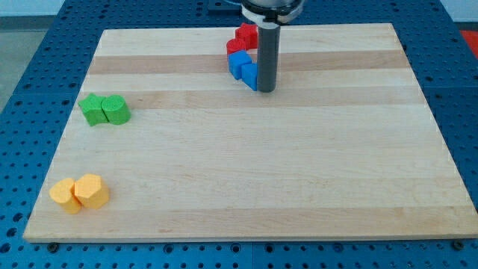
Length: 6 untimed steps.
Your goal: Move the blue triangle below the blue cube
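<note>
Near the view's top, my tip (267, 90), a gripperless tool holding nothing, touches blue blocks (244, 67).

Eight small blocks lie on the tabletop (299, 172), in four colours, two of each.

Two are red, at the top centre of the frame: one red block (246, 33) and a second red block (235, 47), shapes unclear.

Two are blue, just under the reds: a blue block (239, 63) and another blue block (249, 75).

Two are green at the left: a green star-like block (93, 110) and a green rounded block (116, 109).

Two are yellow at the lower left: a yellow block (65, 195) and a larger yellow block (91, 190).

One dark rod stands among them, with my tip (267, 90) single.
</note>
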{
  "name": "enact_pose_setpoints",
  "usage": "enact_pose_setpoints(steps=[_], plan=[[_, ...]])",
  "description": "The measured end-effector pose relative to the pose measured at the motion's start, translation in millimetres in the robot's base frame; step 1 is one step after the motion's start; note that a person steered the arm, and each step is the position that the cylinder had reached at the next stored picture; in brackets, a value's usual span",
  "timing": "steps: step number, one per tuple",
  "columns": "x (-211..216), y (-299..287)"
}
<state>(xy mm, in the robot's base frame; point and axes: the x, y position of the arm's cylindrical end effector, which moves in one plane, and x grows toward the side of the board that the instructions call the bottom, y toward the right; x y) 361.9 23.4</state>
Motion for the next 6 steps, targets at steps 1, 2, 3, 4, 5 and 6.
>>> enact_pose_setpoints(steps=[1,2,3,4,5,6], plan=[[-2,-8],[-2,-14],[-2,-16],[-2,-18],[-2,-20],[-2,-28]])
